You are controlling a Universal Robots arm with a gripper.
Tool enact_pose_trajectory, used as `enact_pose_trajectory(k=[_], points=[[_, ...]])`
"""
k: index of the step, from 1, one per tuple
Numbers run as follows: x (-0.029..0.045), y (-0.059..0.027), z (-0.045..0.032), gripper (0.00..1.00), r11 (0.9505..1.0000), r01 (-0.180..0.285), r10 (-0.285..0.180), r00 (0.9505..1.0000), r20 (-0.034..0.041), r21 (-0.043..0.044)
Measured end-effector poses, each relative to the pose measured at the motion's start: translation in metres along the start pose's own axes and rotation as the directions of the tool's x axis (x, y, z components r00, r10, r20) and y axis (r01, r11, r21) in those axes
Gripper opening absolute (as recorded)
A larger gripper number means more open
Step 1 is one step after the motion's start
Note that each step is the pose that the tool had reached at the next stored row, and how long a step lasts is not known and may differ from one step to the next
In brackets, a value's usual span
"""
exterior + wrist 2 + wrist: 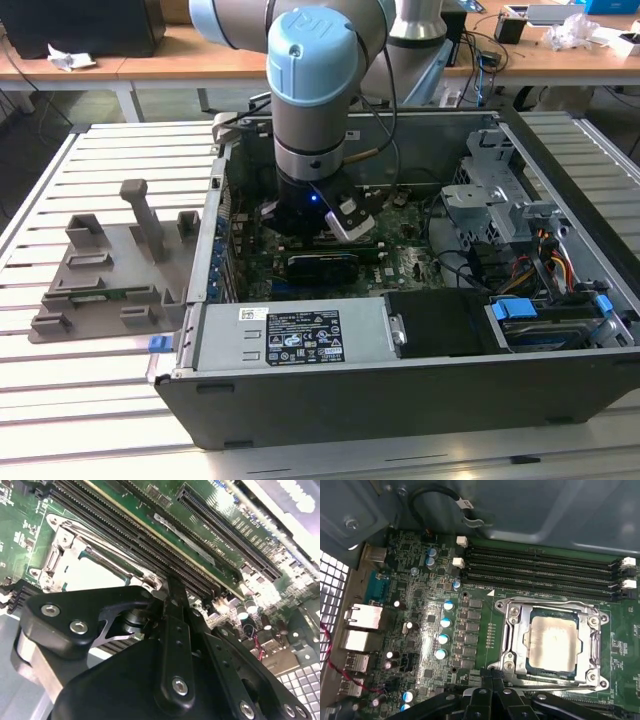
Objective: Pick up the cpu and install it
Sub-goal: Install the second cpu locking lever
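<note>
The gripper hangs low over the motherboard inside the open computer case, its black fingers pressed together and holding nothing. Just beyond the fingertips, the cpu lies flat and square inside the socket's metal frame, its silver top bare, beside the memory slots.

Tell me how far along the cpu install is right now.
The cpu already looks seated: in the first wrist view its silver top lies flat inside the socket's metal frame on the motherboard. In hand, nothing that I can see: the pincer sits just beside the socket, and nothing shows between its tips. In the exterior view the arm reaches down into the open computer case. Whether the socket is latched I cannot tell.
</note>
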State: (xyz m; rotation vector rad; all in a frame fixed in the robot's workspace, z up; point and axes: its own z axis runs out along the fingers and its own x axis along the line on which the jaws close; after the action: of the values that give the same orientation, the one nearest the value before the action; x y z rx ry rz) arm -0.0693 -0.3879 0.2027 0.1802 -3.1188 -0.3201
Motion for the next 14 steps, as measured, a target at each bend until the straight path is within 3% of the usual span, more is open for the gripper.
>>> enact_pose_trajectory(k=[3,6,7,9,10,14], points=[[0.0011,-0.0091,-0.0040,0.11,1.0000,0.000,0.000,1.0000,0.0001,0.0001],[0.0013,-0.0103,-0.0044,0.11,1.0000,0.000,0.000,1.0000,0.0003,-0.0011],[0.0013,-0.0104,-0.0044,0.11,1.0000,0.000,0.000,1.0000,0.0007,-0.0055],[0.0012,-0.0105,-0.0044,0.11,0.9994,0.001,-0.001,1.0000,0.0041,-0.0343],[0.0012,-0.0105,-0.0043,0.11,0.9991,0.001,-0.001,1.0000,0.0049,-0.0414],[0.0012,-0.0106,-0.0034,0.11,0.9985,0.001,-0.001,1.0000,0.0060,-0.0553]])
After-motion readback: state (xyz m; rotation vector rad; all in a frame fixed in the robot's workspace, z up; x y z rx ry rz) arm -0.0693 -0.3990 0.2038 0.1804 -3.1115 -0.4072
